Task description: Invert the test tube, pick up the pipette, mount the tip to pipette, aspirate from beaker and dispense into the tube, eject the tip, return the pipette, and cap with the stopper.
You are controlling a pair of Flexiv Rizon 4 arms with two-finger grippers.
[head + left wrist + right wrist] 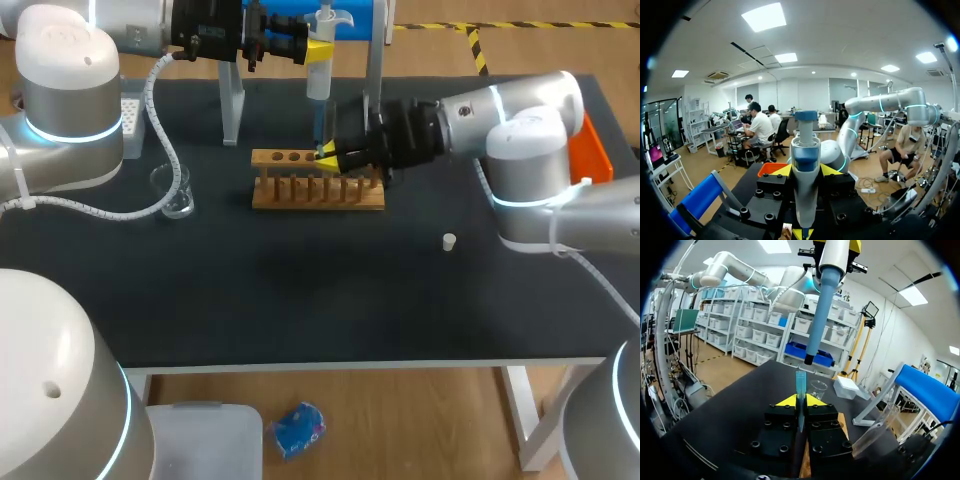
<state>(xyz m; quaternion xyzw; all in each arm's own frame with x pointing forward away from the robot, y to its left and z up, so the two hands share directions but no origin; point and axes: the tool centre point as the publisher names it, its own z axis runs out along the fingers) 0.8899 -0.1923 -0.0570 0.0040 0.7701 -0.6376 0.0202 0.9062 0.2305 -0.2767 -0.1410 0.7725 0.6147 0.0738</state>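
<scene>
Right gripper (800, 400) around half-hidden tip (800, 381)

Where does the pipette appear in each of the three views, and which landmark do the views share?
Head view: the pipette hangs upright at the top middle, above the right pincer.
Left wrist view: the pipette stands between the left pincer's fingers.
Right wrist view: the pipette hangs above the tip held in the right pincer.
Shared landmark: the left pincer, yellow-tipped, clamped on the pipette in every view.
</scene>
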